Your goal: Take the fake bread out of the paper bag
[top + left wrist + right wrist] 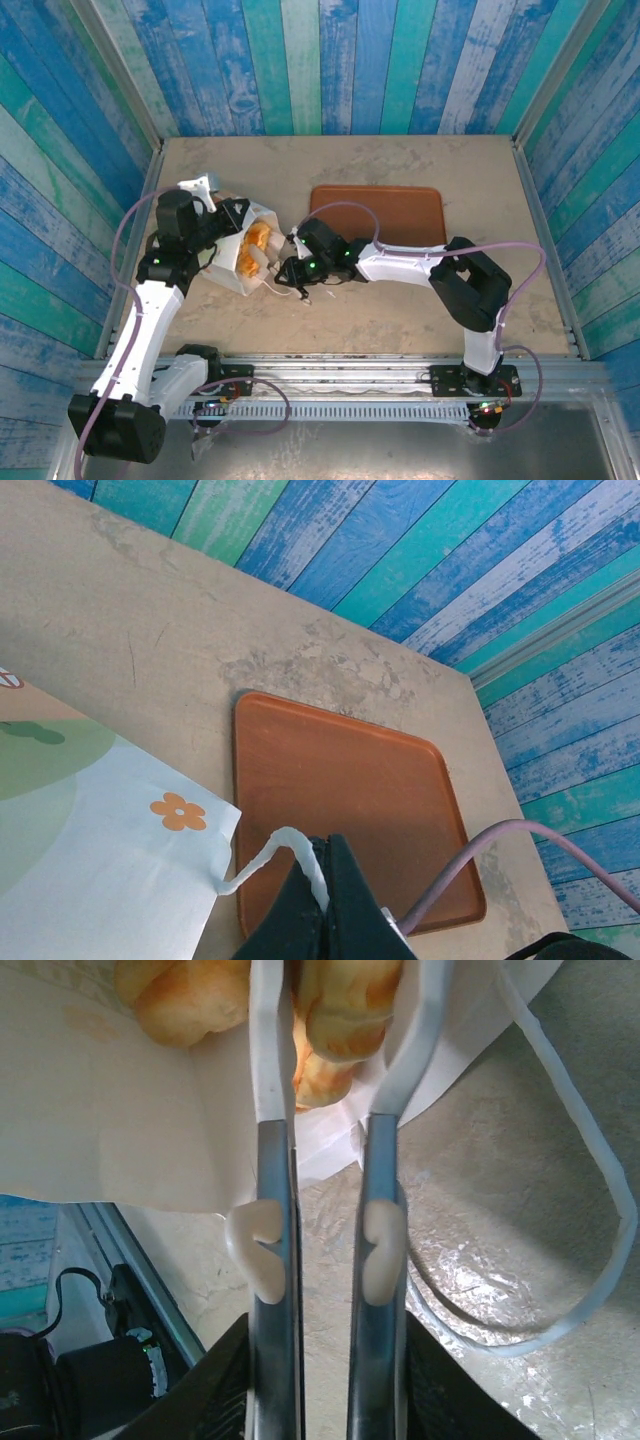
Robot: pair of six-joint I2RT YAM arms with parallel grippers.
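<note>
While the paper bag [235,283] is held up by its handle, the top view shows the fake bread [255,245] inside it. In the left wrist view, the left jaws are pressed together on the bag's loop handle [262,858]. In the right wrist view, the right jaws reach into the bag's mouth, part spread around one bread piece; whether they pinch it I cannot tell.

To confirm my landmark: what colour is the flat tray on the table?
The tray is plain reddish-brown, clearest in the left wrist view.
</note>
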